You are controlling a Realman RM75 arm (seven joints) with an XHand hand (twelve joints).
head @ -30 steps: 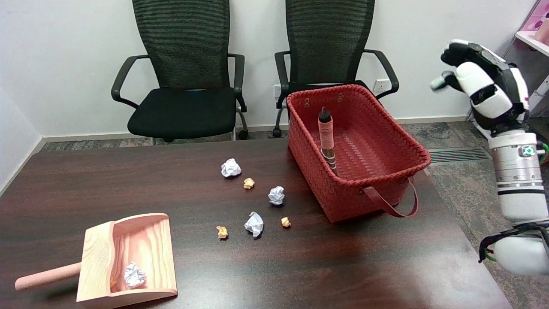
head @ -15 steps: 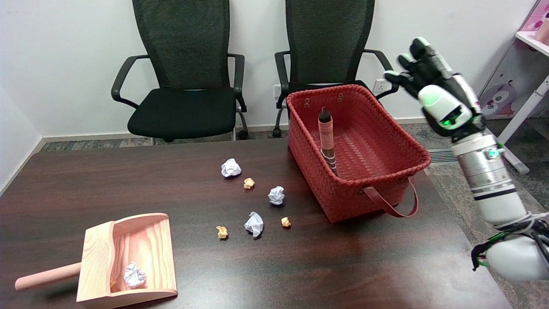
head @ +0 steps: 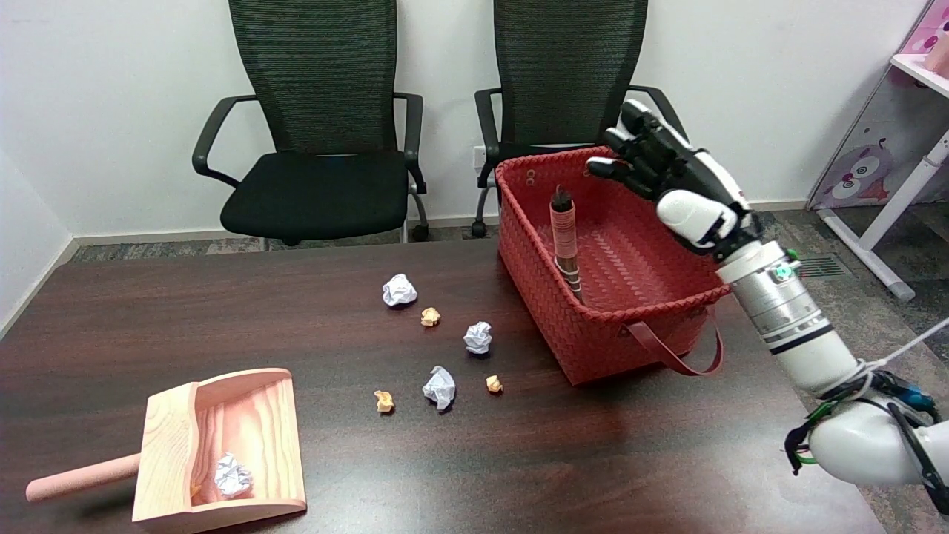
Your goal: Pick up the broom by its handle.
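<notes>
The broom (head: pixel 565 239) stands upright inside the red woven basket (head: pixel 667 308), leaning against its near left wall; only its reddish handle with a dark tip shows, the brush end hidden in the basket. My right hand (head: pixel 660 169) hangs in the air over the basket's far right side, to the right of the handle and apart from it. Its fingers are spread and hold nothing.
Several crumpled white and tan paper balls (head: pixel 478 337) lie on the dark table left of the basket. A wooden dustpan (head: pixel 222 445) with a paper ball in it sits at the near left. Two black chairs (head: pixel 319 141) stand behind the table.
My right arm has swung in from the far right, leftward and lower, bringing the hand over the basket. The fingers have spread open. The broom and basket have not moved.
</notes>
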